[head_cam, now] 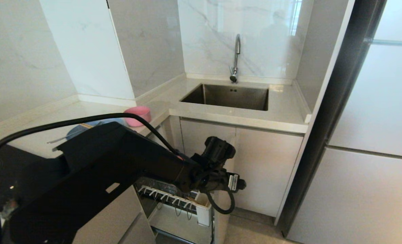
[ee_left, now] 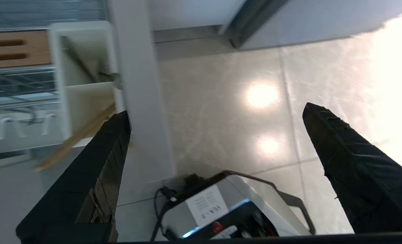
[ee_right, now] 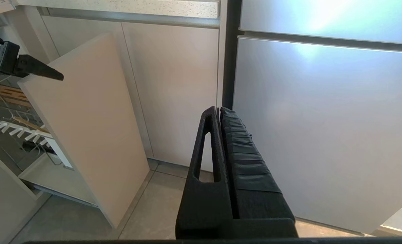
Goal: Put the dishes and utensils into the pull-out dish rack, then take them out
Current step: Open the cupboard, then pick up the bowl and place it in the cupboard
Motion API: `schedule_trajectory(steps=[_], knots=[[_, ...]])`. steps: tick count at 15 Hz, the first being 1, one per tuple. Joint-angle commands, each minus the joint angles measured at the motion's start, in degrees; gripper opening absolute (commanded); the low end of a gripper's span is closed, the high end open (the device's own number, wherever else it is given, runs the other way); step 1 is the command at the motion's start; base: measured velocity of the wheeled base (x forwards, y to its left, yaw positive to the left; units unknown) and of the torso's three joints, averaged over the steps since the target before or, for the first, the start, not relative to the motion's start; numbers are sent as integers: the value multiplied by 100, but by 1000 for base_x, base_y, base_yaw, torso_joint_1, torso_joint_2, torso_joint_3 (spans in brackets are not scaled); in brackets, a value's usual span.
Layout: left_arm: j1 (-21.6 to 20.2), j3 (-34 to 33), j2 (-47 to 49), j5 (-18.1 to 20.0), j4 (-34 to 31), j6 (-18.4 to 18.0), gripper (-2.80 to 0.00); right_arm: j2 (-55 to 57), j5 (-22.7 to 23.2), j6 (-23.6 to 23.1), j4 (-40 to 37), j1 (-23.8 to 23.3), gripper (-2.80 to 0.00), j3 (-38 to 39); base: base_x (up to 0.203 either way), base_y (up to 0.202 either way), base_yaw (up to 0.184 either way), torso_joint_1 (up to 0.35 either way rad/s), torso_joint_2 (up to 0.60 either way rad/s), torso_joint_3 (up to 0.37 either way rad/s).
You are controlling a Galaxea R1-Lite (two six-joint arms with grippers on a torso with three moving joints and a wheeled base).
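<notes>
Looking at the head view, I have the left gripper (ee_left: pixel 217 135) at the centre of the frame, above the rack (head_cam: pixel 173 200), which stands pulled out at the lower centre. Its fingers (ee_left: pixel 95 169) are spread wide and grasp nothing. In the left wrist view the chopsticks (ee_left: pixel 75 139) lean out of the white cup (ee_left: pixel 82 98) at the left of the frame, just beside one finger, and a dark slim thing, maybe the spoon, stands in the cup's other half. The bowl (head_cam: pixel 138 115) and the plate (head_cam: pixel 85 127) wait on the counter (head_cam: pixel 221 113), at the left centre of the head view, partly behind my arm. I judge the next piece must come from there, so I would lift the arm straight up first, to stay free of the chopsticks and the panel (ee_right: pixel 85 128), and only then swing toward the counter. I would take the bowl by its rim, slowly, because it may slide. The right gripper (ee_right: pixel 221 115) is clenched and parked at the lower centre of its own view.
</notes>
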State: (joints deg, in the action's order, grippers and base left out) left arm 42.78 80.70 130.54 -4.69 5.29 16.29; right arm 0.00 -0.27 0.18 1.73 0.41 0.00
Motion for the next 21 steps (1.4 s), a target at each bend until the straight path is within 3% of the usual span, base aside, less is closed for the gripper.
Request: schedule_trajectory(steps=[1, 8, 15, 21], knots=[[2, -2, -2, -100, -2, 6, 0, 0, 0, -1, 3, 2, -280, 44, 0, 0, 0, 0, 0, 0], [3, -50, -107, -677, -58, 7, 0, 0, 0, -1, 3, 2, -280, 49, 0, 0, 0, 0, 0, 0], [17, -469, -953, -691, -13, -11, 0, 0, 0, -1, 3, 2, -280, 51, 0, 0, 0, 0, 0, 0], [66, -978, -2243, -688, -70, -133, 0, 0, 0, -1, 3, 2, -280, 48, 0, 0, 0, 0, 0, 0]])
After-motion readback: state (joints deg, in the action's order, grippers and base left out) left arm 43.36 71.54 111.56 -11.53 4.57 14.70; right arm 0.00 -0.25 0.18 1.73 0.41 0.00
